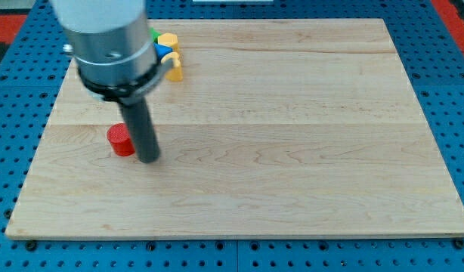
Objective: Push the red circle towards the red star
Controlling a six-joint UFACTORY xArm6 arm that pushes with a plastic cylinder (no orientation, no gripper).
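The red circle (120, 140) is a short red cylinder on the wooden board (292, 136), at the view's left, about mid-height. My tip (148, 159) rests on the board just right of the red circle and slightly below it, touching or almost touching its right side. The dark rod rises from there to the arm's grey body at the view's top left. No red star shows; the arm's body hides part of the board's top left corner.
A cluster of small blocks sits near the board's top left, partly hidden by the arm: a yellow block (174, 69), another yellow block (167, 40), a blue sliver (162, 51) and a green sliver (154, 34). Blue pegboard (443, 45) surrounds the board.
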